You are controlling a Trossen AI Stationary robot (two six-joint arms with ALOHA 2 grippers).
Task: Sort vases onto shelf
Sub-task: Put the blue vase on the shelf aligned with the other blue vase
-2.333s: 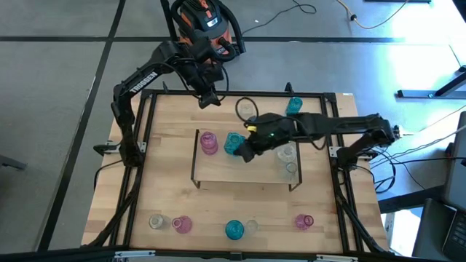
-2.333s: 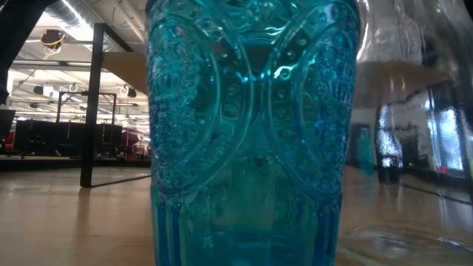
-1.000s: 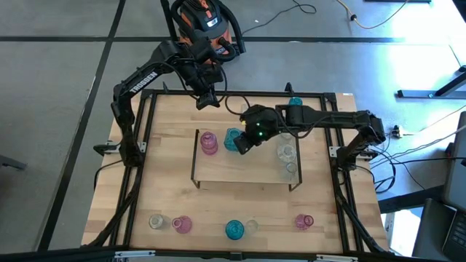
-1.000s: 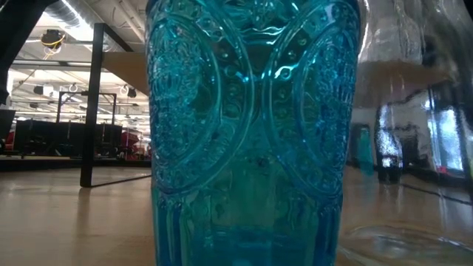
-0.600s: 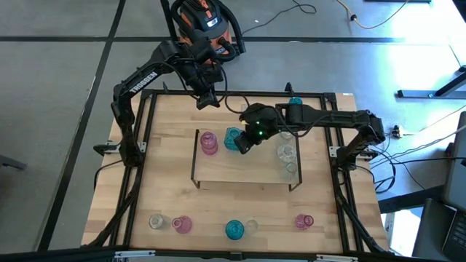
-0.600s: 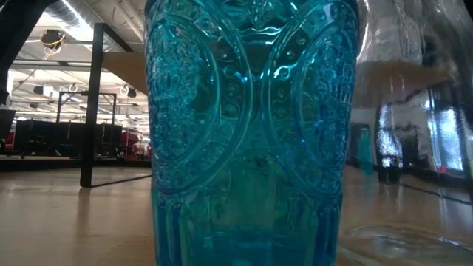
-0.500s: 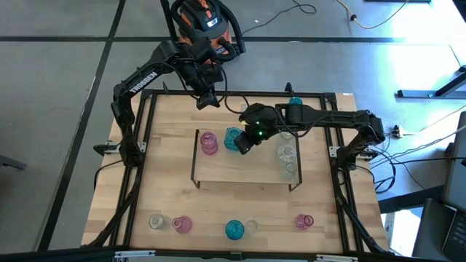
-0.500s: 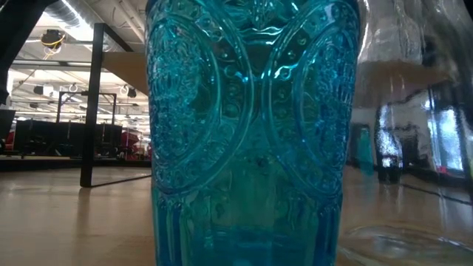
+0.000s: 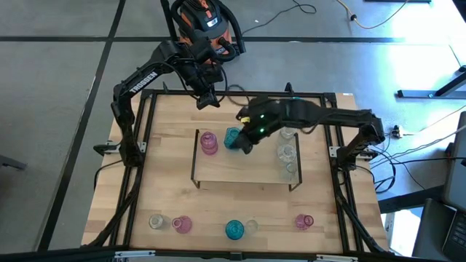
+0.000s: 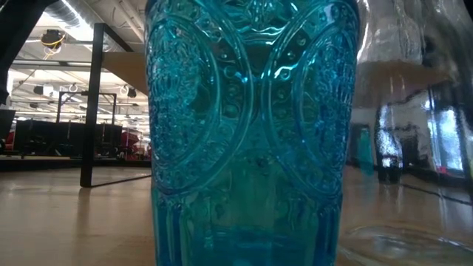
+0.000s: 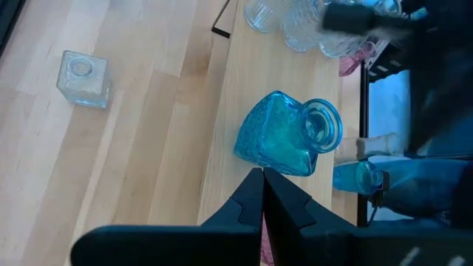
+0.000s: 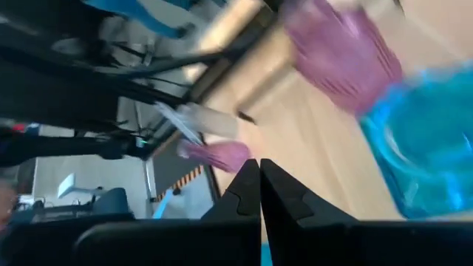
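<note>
Two closed grippers above the shelf, neither holding a vase.

We see the right gripper, fingers together and empty, just beside the teal vase on the shelf's far edge. Our left gripper hangs beyond the shelf, also pinched shut on nothing. "TROSSEN" reads along the left arm. On the shelf also stand a pink vase and clear vases; each vase's contents we cannot tell.
</note>
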